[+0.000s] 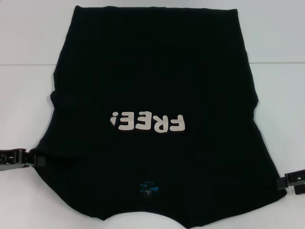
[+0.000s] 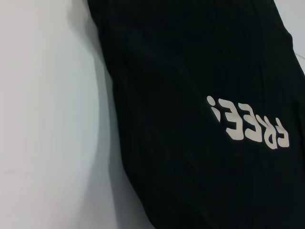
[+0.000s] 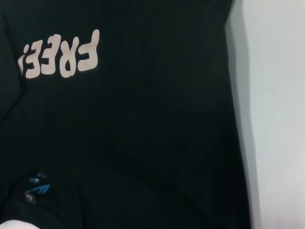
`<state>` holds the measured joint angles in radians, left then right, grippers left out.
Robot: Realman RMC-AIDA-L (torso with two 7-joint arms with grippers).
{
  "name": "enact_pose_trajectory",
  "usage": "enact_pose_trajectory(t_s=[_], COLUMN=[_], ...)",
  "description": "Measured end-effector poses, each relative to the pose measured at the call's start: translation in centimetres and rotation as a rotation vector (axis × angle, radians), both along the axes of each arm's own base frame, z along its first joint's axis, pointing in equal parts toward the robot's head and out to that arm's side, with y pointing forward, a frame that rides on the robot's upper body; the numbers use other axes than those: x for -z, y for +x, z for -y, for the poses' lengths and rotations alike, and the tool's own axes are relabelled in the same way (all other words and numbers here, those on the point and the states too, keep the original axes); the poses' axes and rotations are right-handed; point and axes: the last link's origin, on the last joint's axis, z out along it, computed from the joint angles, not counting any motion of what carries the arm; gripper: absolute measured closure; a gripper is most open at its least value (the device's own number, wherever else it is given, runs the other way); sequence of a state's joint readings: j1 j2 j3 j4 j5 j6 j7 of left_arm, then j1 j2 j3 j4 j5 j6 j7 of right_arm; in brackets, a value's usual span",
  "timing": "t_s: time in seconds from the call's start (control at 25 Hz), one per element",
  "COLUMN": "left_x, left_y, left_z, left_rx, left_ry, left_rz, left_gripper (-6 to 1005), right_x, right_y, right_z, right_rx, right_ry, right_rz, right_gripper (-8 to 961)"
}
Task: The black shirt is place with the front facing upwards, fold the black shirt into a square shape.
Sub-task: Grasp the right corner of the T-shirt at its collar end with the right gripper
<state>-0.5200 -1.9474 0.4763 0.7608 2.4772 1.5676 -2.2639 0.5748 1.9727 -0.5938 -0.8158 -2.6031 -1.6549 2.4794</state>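
The black shirt (image 1: pixel 152 71) lies front up on the white table (image 1: pixel 28 71), hem at the far side and collar toward me. Its cream letters "FREE!" (image 1: pixel 147 122) read upside down, and the blue neck label (image 1: pixel 147 187) sits near the front edge. My left gripper (image 1: pixel 34 159) pinches the shirt's near left corner, and my right gripper (image 1: pixel 282 181) pinches the near right corner; both corners are drawn out to points. The left wrist view shows the shirt (image 2: pixel 190 71) with its edge casting a wide shadow. The right wrist view shows the shirt (image 3: pixel 143 119) and the label (image 3: pixel 35 188).
Bare white table (image 2: pixel 43 119) shows on both sides of the shirt and beyond its hem. A faint seam line (image 1: pixel 276 63) crosses the table at the far side. No other objects show.
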Motion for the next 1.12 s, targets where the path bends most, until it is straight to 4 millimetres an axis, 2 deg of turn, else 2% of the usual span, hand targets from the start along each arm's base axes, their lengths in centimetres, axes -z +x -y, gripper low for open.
enact_pose_trajectory(t_s=[1.12], left_x=[0.2], left_y=[-0.1], left_z=[0.2], left_rx=[0.01], left_ry=[-0.004], left_rz=[-0.001], left_gripper=[963], right_x=[1.6], right_y=[-0.3], right_z=[-0.8], right_rx=[-0.024], right_ry=[-0.019], right_rz=[0.017], right_gripper=[162])
